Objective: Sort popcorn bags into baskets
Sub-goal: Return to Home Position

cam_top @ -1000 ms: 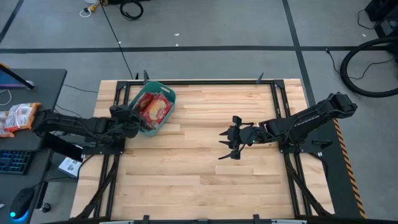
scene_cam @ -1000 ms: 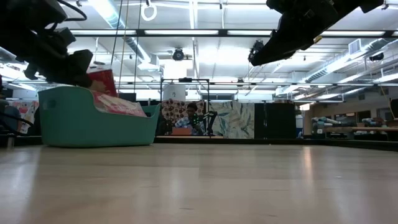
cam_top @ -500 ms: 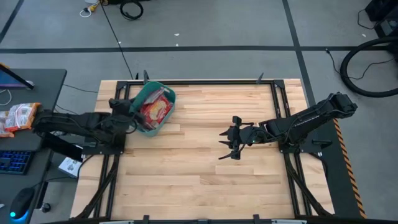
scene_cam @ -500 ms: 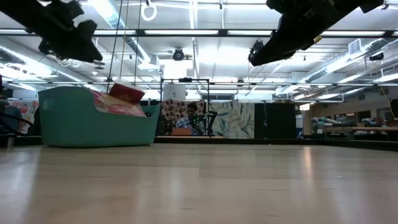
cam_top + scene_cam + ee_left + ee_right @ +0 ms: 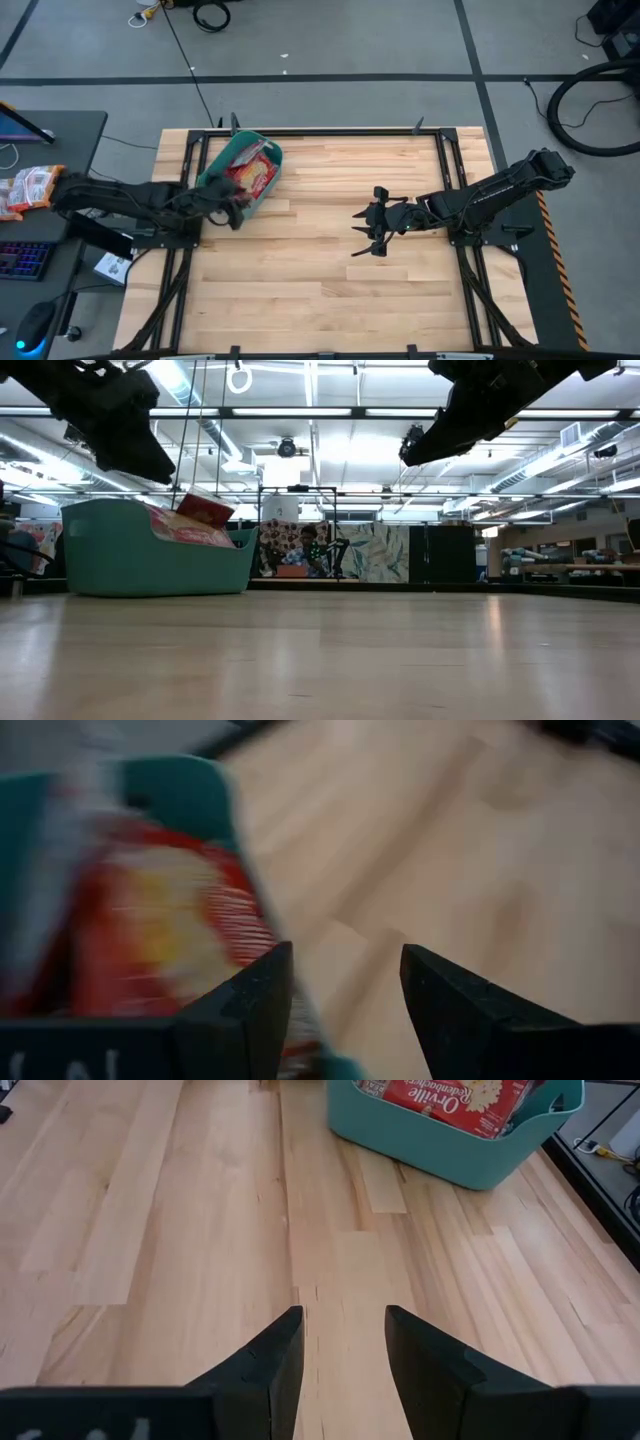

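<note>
The teal basket (image 5: 215,170) stands at the table's far left (image 5: 150,555) (image 5: 455,1145), holding several red popcorn bags (image 5: 250,175) (image 5: 455,1095). The topmost bag (image 5: 205,510) lies tilted on the pile, one end above the rim. My left gripper (image 5: 233,210) (image 5: 135,445) hangs open just off the basket's near side, above rim height, with nothing between its fingers (image 5: 345,960). My right gripper (image 5: 358,238) (image 5: 425,445) waits open over the middle of the table, its fingers apart above bare wood (image 5: 343,1320).
Black frame rails (image 5: 180,250) run along the table's left and right sides. A desk (image 5: 50,150) to the left carries an orange-white packet (image 5: 28,188) and a keyboard (image 5: 20,260). Bare wood (image 5: 300,280) spreads between the two arms and toward the near edge.
My left gripper held a red popcorn bag upright over the basket, then let it go. The bag dropped onto the pile and lies tilted there. The gripper has since risen, turned at the wrist, and drawn off toward the basket's near side. My right arm kept still.
</note>
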